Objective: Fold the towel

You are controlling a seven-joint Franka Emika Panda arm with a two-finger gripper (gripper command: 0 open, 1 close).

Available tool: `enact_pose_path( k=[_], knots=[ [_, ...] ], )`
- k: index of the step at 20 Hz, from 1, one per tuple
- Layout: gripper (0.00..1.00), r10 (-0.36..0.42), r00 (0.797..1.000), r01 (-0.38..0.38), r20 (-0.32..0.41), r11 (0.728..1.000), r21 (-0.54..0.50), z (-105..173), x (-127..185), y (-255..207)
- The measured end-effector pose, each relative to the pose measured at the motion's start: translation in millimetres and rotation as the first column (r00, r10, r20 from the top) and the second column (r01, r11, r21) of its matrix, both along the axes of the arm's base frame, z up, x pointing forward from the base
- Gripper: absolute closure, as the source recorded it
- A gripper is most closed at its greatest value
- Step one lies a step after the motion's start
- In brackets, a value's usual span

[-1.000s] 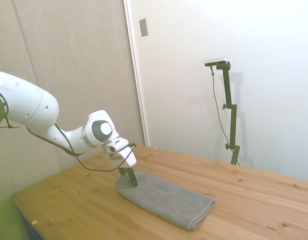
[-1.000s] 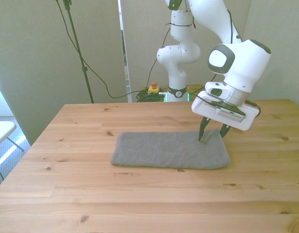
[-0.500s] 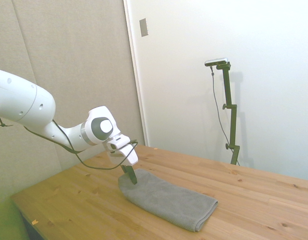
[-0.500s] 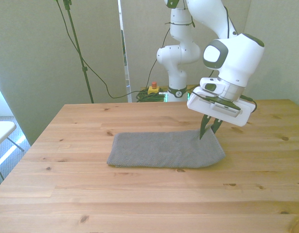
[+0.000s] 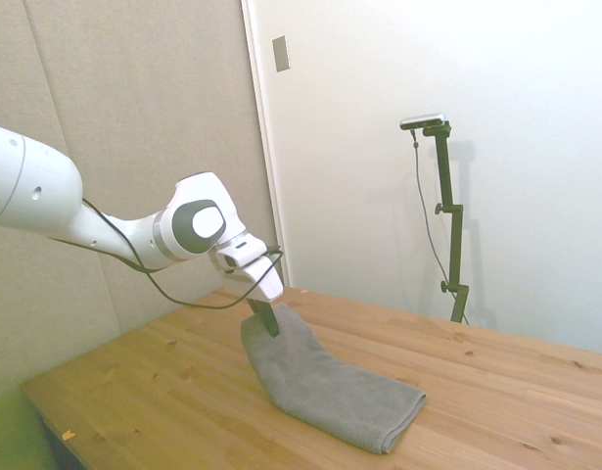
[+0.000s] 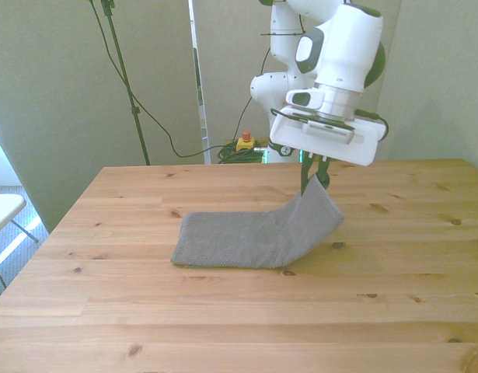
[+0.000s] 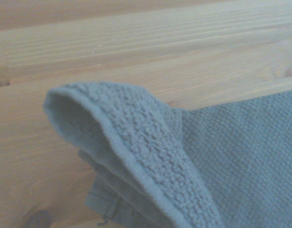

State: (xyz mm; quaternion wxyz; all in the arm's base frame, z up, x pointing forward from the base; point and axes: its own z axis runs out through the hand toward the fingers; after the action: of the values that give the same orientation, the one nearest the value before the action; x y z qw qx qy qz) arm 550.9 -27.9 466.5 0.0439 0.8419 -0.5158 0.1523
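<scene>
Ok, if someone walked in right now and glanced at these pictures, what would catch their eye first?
Probably the grey towel, with one end pulled up off the wooden table while the rest lies flat toward the front view's left. Next, the white arm's end effector pinching that raised end at its top, near the table's middle. The wrist view shows the lifted edge curling, with thick layers visible.

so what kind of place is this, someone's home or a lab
Most likely a robotics lab or test room: a white arm whose gripper lifts one end of the towel off a bare wooden table, with plain walls behind.
</scene>
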Motion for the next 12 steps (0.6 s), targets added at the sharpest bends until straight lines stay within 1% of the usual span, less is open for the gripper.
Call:
enact_pose_path(
  k=[6,9,12],
  knots=[
    [1.0,-0.064,0.997,0.061,0.039,0.997,0.055,32,-23,-79],
    [1.0,-0.096,0.994,0.092,0.044,0.992,0.083,38,-37,-124],
    [1.0,-0.124,0.991,0.119,0.04,0.987,0.11,36,-50,-160]
  ],
)
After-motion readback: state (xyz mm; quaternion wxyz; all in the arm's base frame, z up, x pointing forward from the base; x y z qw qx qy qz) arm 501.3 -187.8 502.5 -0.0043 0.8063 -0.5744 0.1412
